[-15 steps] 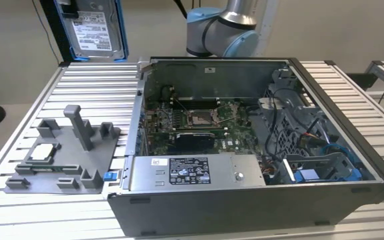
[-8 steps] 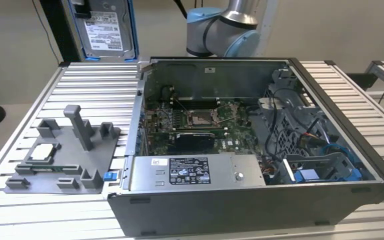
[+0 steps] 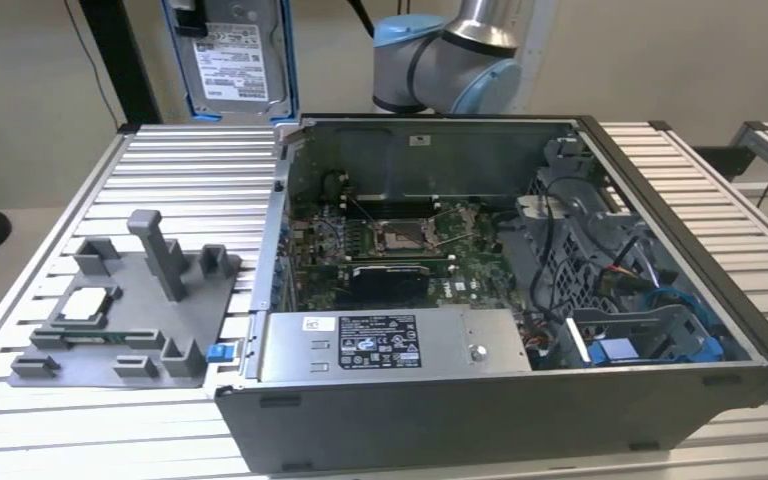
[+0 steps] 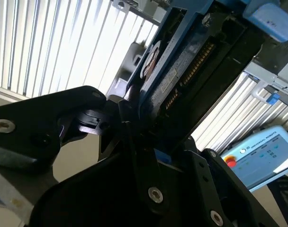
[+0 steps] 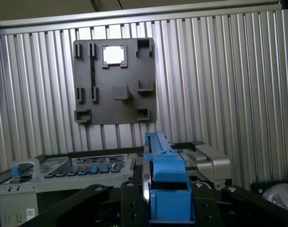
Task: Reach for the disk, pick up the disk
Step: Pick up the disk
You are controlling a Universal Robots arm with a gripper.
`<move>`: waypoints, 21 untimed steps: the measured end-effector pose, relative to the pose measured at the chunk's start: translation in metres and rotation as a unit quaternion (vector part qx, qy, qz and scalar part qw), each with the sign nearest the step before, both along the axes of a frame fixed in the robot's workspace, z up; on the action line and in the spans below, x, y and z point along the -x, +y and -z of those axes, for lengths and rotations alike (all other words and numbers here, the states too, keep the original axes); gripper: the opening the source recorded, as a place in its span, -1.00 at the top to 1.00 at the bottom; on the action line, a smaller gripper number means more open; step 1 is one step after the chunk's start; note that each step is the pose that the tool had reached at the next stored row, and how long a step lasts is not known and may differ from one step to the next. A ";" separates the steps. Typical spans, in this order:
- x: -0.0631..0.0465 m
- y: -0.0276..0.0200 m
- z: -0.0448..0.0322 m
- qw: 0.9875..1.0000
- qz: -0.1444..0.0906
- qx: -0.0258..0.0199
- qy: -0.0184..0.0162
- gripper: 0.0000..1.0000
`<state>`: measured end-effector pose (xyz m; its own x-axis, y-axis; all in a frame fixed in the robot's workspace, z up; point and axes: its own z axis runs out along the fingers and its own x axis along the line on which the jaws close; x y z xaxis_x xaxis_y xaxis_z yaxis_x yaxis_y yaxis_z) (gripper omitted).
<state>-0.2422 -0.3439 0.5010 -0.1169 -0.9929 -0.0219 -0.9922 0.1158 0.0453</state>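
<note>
The gripper (image 4: pixel 143 124) is pressed together on the disk (image 4: pixel 175 66), pinching one end of it between the black fingers. In the exterior view the disk stands upright in the air, above and behind the open computer case (image 3: pixel 491 410), at its corner on the exterior view's left. The first wrist view shows from above the grey tray (image 5: pixel 134 106) beside the case, with a white chip (image 5: pixel 113 55) on it.

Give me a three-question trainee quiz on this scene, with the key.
1. True or false: the disk lies inside the computer case.
2. What sits on the grey fixture tray? A) a white-topped chip B) a screwdriver C) a cup
3. Fill in: the gripper is shut on the ____.
Key: 1 false, it hangs upright outside the case; 2 A; 3 disk.
</note>
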 end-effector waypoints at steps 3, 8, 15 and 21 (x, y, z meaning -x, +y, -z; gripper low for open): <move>-0.008 0.0000 0.0000 1.000 0.000 0.000 0.000 1.00; -0.022 0.0000 -0.0001 1.000 0.000 0.000 0.000 1.00; -0.041 0.0000 0.0000 1.000 0.000 0.000 0.001 1.00; -0.060 0.0000 0.0000 1.000 0.000 0.000 0.001 1.00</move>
